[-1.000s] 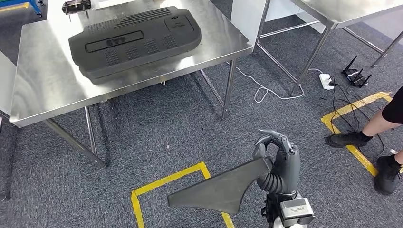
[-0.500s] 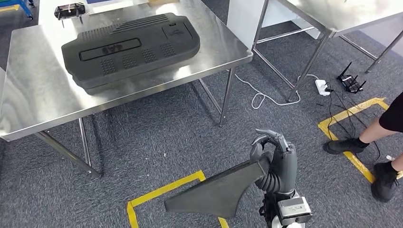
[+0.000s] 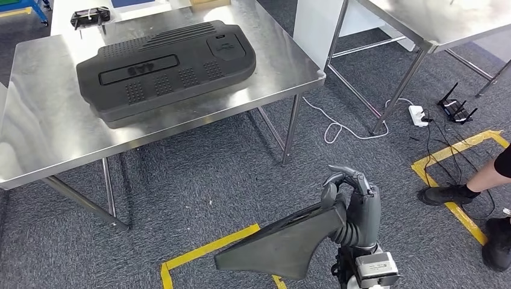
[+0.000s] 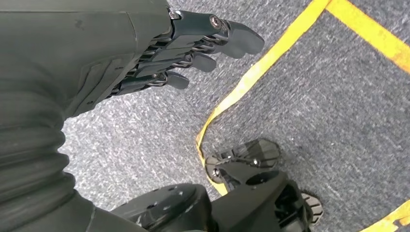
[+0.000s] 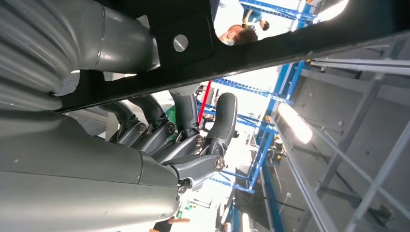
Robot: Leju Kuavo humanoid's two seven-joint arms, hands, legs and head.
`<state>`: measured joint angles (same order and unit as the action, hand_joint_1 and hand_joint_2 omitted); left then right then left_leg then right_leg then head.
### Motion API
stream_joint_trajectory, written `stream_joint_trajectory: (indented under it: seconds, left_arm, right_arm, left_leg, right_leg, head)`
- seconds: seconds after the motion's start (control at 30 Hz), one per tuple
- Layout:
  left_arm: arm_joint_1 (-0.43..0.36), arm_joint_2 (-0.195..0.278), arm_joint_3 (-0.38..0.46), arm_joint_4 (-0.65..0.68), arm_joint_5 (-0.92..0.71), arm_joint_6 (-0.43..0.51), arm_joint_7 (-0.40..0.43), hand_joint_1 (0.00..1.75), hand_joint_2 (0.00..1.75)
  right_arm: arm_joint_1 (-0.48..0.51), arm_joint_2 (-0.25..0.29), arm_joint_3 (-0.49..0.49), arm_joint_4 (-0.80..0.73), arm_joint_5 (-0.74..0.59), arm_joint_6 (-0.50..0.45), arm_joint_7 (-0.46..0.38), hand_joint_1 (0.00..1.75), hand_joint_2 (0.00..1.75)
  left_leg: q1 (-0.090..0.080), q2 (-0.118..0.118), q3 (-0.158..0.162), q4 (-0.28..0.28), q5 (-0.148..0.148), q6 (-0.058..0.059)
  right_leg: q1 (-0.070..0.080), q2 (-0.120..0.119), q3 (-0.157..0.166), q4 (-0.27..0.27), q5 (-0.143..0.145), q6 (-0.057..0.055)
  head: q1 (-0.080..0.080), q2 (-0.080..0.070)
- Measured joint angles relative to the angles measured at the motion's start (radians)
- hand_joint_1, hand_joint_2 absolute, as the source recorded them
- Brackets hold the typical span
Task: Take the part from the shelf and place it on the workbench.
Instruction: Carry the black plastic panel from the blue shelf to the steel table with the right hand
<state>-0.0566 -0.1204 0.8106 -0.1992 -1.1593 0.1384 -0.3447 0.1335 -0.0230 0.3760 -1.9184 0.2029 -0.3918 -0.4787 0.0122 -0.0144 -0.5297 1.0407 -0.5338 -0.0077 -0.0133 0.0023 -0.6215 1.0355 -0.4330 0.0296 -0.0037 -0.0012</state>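
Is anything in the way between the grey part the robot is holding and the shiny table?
Nothing on the floor blocks the way: open carpet lies between the grey part in the right robot hand and the steel workbench. A big black cover fills its middle.

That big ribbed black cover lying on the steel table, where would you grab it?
Probably by its long edges, one hand from each side. The black cover lies flat on the steel table, broad and shallow with no handle showing, so its thick rounded rim looks like the surest hold.
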Motion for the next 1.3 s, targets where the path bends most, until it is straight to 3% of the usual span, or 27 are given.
stream_joint_trajectory:
  seconds: [0.07, 0.17, 0.2, 0.23, 0.3, 0.37, 0.43, 0.53, 0.6, 0.67, 0.7, 0.73, 0.77, 0.83, 0.9, 1.03, 1.1, 1.17, 1.2, 1.23, 1.3]
  left_arm:
    - [0.000, 0.000, 0.000, 0.000, 0.000, 0.001, 0.000, 0.00, 1.75]
    - [0.001, 0.000, 0.000, 0.000, 0.000, 0.001, -0.001, 0.00, 1.75]
    - [0.002, 0.000, 0.000, 0.000, 0.001, 0.001, -0.001, 0.00, 1.75]
    - [0.003, 0.000, 0.000, 0.000, 0.001, 0.001, -0.001, 0.00, 1.75]
    - [0.004, 0.000, 0.000, 0.000, 0.001, 0.001, -0.001, 0.00, 1.75]
    - [0.004, 0.001, 0.002, 0.000, 0.001, 0.002, 0.000, 0.00, 1.75]
    - [0.003, 0.001, 0.003, 0.000, 0.001, 0.002, 0.000, 0.00, 1.75]
    - [0.003, 0.000, 0.004, 0.000, 0.000, 0.003, 0.001, 0.00, 1.75]
    - [0.003, 0.000, 0.004, 0.000, 0.000, 0.014, 0.003, 0.00, 1.75]
    - [0.001, -0.001, 0.004, 0.000, -0.001, 0.030, 0.006, 0.00, 1.75]
    - [0.001, -0.002, 0.004, 0.000, -0.002, 0.036, 0.008, 0.00, 1.75]
    - [0.001, -0.002, 0.004, 0.000, -0.002, 0.040, 0.008, 0.00, 1.75]
    - [0.002, -0.003, 0.004, 0.000, -0.003, 0.042, 0.008, 0.00, 1.75]
    - [0.002, -0.005, 0.005, 0.000, -0.004, 0.043, 0.008, 0.00, 1.75]
    - [0.001, -0.006, 0.005, 0.000, -0.004, 0.044, 0.008, 0.00, 1.75]
    - [0.001, -0.007, 0.005, 0.000, -0.005, 0.044, 0.008, 0.00, 1.75]
    - [0.001, -0.007, 0.005, 0.000, -0.005, 0.044, 0.008, 0.00, 1.75]
    - [0.002, -0.007, 0.005, 0.000, -0.005, 0.044, 0.008, 0.00, 1.75]
    - [0.003, -0.007, 0.005, 0.000, -0.005, 0.044, 0.008, 0.00, 1.75]
    - [0.003, -0.007, 0.005, 0.000, -0.005, 0.044, 0.009, 0.00, 1.75]
    - [0.004, -0.007, 0.006, 0.000, -0.005, 0.044, 0.009, 0.00, 1.75]
  right_arm:
    - [0.000, 0.001, 0.000, 0.000, 0.000, 0.000, -0.001, 1.75, 1.75]
    - [0.000, 0.002, -0.001, 0.000, 0.000, 0.000, -0.001, 1.75, 1.75]
    - [0.001, 0.002, -0.001, 0.000, 0.000, 0.000, -0.001, 1.75, 1.75]
    - [0.001, 0.002, -0.001, 0.000, 0.000, 0.000, -0.001, 1.75, 1.75]
    - [0.001, 0.002, -0.001, 0.000, 0.000, 0.000, -0.001, 1.75, 1.75]
    - [0.001, 0.002, -0.002, 0.000, 0.000, 0.000, -0.001, 1.75, 1.75]
    - [0.000, 0.002, -0.001, 0.000, 0.000, 0.000, -0.002, 1.75, 1.75]
    - [0.000, 0.003, -0.001, -0.001, 0.002, -0.001, -0.002, 1.75, 1.75]
    - [0.000, 0.002, -0.001, -0.001, 0.008, -0.005, -0.003, 1.75, 1.75]
    - [0.002, 0.002, -0.001, -0.001, 0.015, -0.010, -0.003, 1.75, 1.75]
    - [0.004, 0.001, -0.001, 0.000, 0.019, -0.012, -0.003, 1.75, 1.75]
    - [0.005, 0.001, -0.001, 0.000, 0.024, -0.015, -0.003, 1.75, 1.75]
    - [0.005, 0.000, -0.001, 0.000, 0.028, -0.018, -0.003, 1.75, 1.75]
    - [0.006, -0.002, -0.001, 0.001, 0.035, -0.023, -0.003, 1.75, 1.75]
    - [0.006, -0.003, -0.001, 0.001, 0.040, -0.026, -0.003, 1.75, 1.75]
    - [0.005, -0.004, -0.001, 0.001, 0.045, -0.030, -0.002, 1.75, 1.75]
    - [0.006, -0.004, -0.001, 0.001, 0.046, -0.031, -0.002, 1.75, 1.75]
    - [0.006, -0.004, -0.001, 0.002, 0.046, -0.031, -0.002, 1.75, 1.75]
    - [0.006, -0.004, -0.001, 0.002, 0.047, -0.031, -0.002, 1.75, 1.75]
    - [0.006, -0.004, -0.001, 0.003, 0.048, -0.031, -0.002, 1.75, 1.75]
    - [0.006, -0.004, -0.001, 0.003, 0.051, -0.032, -0.002, 1.75, 1.75]
  left_leg:
    - [0.001, 0.005, -0.024, 0.064, -0.030, -0.008]
    - [0.002, 0.009, -0.137, 0.251, -0.090, -0.012]
    - [0.002, 0.009, -0.165, 0.279, -0.082, -0.012]
    - [0.002, 0.009, -0.176, 0.269, -0.053, -0.010]
    - [0.001, 0.009, -0.146, 0.155, 0.041, -0.002]
    - [-0.004, 0.010, -0.106, 0.049, 0.090, 0.007]
    - [-0.011, 0.009, -0.093, 0.020, 0.085, 0.013]
    - [-0.007, 0.007, -0.080, 0.004, 0.083, 0.027]
    - [-0.001, 0.007, -0.068, -0.003, 0.081, 0.036]
    - [-0.001, 0.007, -0.063, -0.003, 0.075, 0.040]
    - [0.000, 0.006, -0.060, -0.003, 0.071, 0.040]
    - [0.000, 0.005, -0.056, -0.003, 0.066, 0.039]
    - [0.001, 0.003, -0.049, -0.003, 0.061, 0.037]
    - [-0.001, -0.001, -0.037, -0.002, 0.050, 0.028]
    - [-0.005, -0.004, -0.031, -0.003, 0.040, 0.017]
    - [-0.003, -0.002, -0.027, 0.006, 0.025, -0.002]
    - [-0.001, 0.005, -0.063, 0.091, -0.023, -0.010]
    - [0.000, 0.007, -0.134, 0.228, -0.081, -0.014]
    - [0.000, 0.007, -0.161, 0.273, -0.090, -0.014]
    - [0.000, 0.008, -0.171, 0.280, -0.077, -0.013]
    - [0.000, 0.014, -0.131, 0.179, -0.004, -0.007]
  right_leg:
    - [-0.007, 0.000, 0.017, -0.005, -0.008, -0.016]
    - [-0.003, -0.001, 0.039, -0.005, -0.025, -0.034]
    - [-0.001, 0.000, 0.047, -0.005, -0.032, -0.035]
    - [-0.001, 0.003, 0.058, -0.005, -0.039, -0.035]
    - [0.000, 0.007, 0.080, -0.005, -0.055, -0.030]
    - [0.004, 0.009, 0.091, -0.005, -0.071, -0.020]
    - [0.006, 0.010, 0.092, -0.009, -0.080, -0.008]
    - [0.004, 0.008, 0.093, 0.007, -0.094, 0.004]
    - [0.003, 0.006, 0.043, 0.098, -0.129, 0.004]
    - [0.000, 0.006, -0.043, 0.226, -0.166, 0.005]
    - [-0.002, 0.006, -0.077, 0.263, -0.169, 0.011]
    - [-0.003, 0.005, -0.091, 0.261, -0.152, 0.020]
    - [-0.006, 0.005, -0.083, 0.217, -0.119, 0.033]
    - [-0.008, 0.002, -0.032, 0.077, -0.040, 0.049]
    - [-0.005, 0.001, 0.001, 0.001, -0.001, 0.037]
    - [-0.007, 0.000, 0.012, -0.009, 0.003, -0.001]
    - [-0.010, -0.003, 0.021, -0.011, -0.001, -0.013]
    - [-0.007, -0.006, 0.026, -0.011, -0.005, -0.020]
    - [-0.005, -0.007, 0.028, -0.011, -0.007, -0.022]
    - [-0.004, -0.007, 0.030, -0.011, -0.008, -0.023]
    - [-0.003, -0.007, 0.038, -0.011, -0.012, -0.024]
  head:
    - [-0.002, 0.000]
    - [-0.002, 0.000]
    - [-0.002, 0.000]
    - [-0.003, 0.000]
    - [-0.003, 0.000]
    - [-0.002, 0.000]
    - [-0.001, 0.000]
    - [-0.001, 0.000]
    - [0.002, 0.000]
    - [0.004, 0.000]
    - [0.003, 0.000]
    - [0.003, 0.000]
    - [0.003, 0.000]
    - [0.004, 0.000]
    - [0.004, 0.000]
    - [0.003, 0.000]
    - [0.000, 0.000]
    - [-0.001, 0.000]
    - [-0.001, 0.000]
    - [-0.001, 0.000]
    - [-0.001, 0.000]
